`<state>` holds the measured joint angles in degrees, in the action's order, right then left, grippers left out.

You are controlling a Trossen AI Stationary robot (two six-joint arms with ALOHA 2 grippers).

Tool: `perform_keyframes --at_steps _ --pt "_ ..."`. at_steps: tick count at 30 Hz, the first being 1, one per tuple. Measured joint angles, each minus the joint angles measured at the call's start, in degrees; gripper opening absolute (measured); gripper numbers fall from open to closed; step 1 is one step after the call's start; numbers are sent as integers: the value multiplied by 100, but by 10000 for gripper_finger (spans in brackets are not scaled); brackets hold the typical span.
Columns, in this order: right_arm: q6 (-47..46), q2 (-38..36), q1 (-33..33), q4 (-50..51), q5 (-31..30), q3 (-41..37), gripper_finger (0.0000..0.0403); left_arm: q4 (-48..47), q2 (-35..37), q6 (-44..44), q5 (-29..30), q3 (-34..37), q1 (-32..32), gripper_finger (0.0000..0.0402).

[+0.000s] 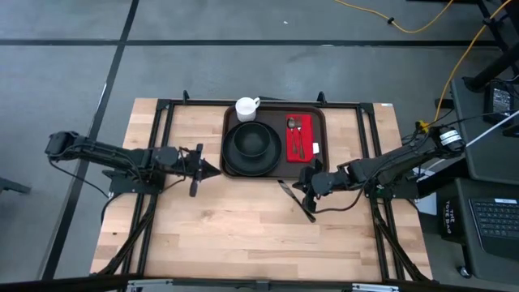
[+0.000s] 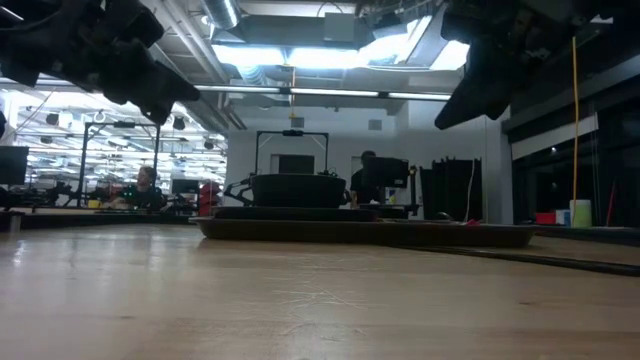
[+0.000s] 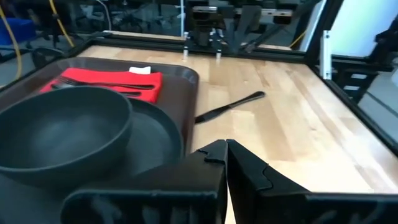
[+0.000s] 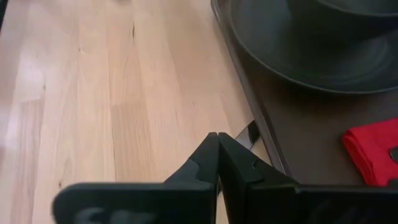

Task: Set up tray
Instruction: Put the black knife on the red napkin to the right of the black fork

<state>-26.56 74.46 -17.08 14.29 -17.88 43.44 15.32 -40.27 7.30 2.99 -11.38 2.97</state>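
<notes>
The dark brown tray [image 1: 276,166] lies at the table's far middle. It carries a black plate [image 1: 231,162] with a black bowl [image 1: 252,141] on it, and a red napkin [image 1: 298,138] with a fork and a spoon on top. A white mug [image 1: 246,108] stands at the tray's far rim. A dark knife [image 1: 297,201] lies flat on the wood just near of the tray. My right gripper [image 1: 300,183] hangs shut above the knife's far end, by the tray's near rim [image 4: 264,134]. My left gripper [image 1: 216,169] is shut, in the air left of the tray.
Bare wood spreads over the table's near half and along both sides of the tray. A black frame runs along the table's edges [image 1: 162,109]. Beyond the far edge, the low view shows a room with people at desks [image 2: 145,190].
</notes>
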Motion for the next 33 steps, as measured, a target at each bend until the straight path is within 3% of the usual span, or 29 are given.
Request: perform_keyframes --at_steps 5,7,9,13,24,33 --pt "-47 0 0 75 15 0 11 -10 -18 249 269 -15 274 2" --pt "-231 0 0 250 277 0 11 -44 -82 249 420 -124 348 3" --pt "-464 0 -5 402 575 -4 12 -15 -199 249 526 -277 409 3" --pt "-954 0 -185 609 612 -4 12 -60 -694 270 792 -550 522 3" --pt "-2434 2 -1056 1320 800 -4 5 -277 -2301 252 788 -1532 603 3" --pt "-3041 142 -1475 1337 790 -7 4 -357 -2691 249 591 -1794 601 3"
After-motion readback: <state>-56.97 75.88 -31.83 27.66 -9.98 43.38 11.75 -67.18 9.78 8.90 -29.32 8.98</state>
